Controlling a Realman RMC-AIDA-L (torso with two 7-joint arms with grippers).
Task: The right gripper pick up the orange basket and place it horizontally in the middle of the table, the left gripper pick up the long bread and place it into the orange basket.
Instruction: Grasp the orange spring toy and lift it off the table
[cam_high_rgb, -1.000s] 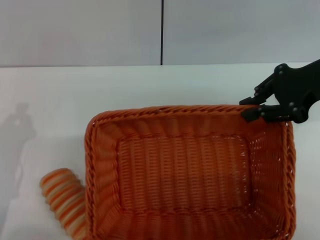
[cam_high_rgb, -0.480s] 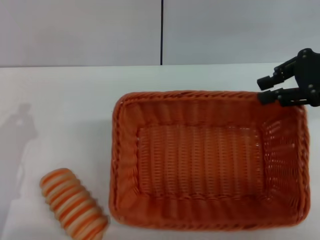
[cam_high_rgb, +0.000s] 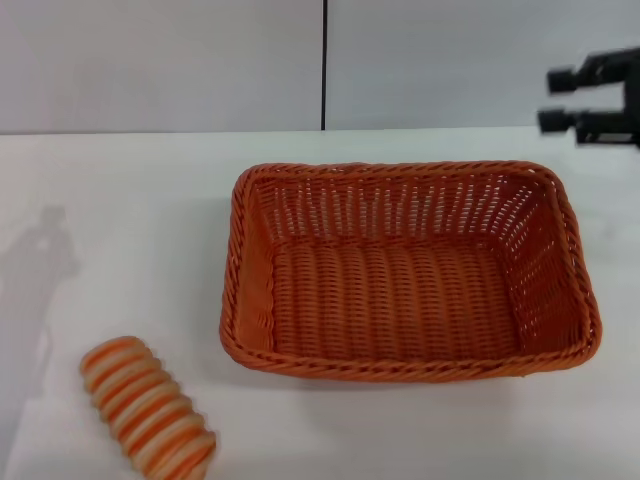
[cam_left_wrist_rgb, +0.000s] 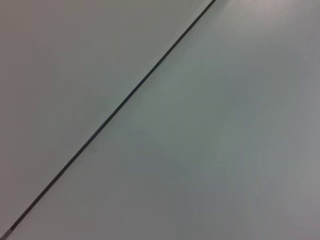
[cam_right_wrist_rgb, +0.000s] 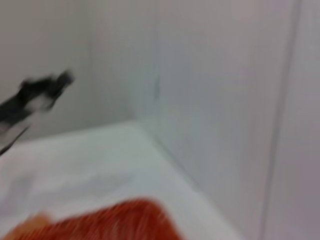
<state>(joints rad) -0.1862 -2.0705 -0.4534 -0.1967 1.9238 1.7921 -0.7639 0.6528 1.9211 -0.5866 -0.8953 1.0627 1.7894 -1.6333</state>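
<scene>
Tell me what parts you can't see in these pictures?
- Left gripper: only a blur at the right wrist view's left edge; the left wrist view shows only grey wall with a dark seam.
- Right gripper: cut off by the head view's right edge.
- Orange basket: only a blurred corner in the right wrist view; the frame's edge cuts off the rest.
- Long bread: its near end touches the head view's bottom edge.

Basket (cam_high_rgb: 410, 300): no text or label to read.
Bread (cam_high_rgb: 148, 420): stripes only, no writing.
Surface (cam_high_rgb: 120, 200): no marks or numbers.
Wall (cam_high_rgb: 160, 60): no signs.
</scene>
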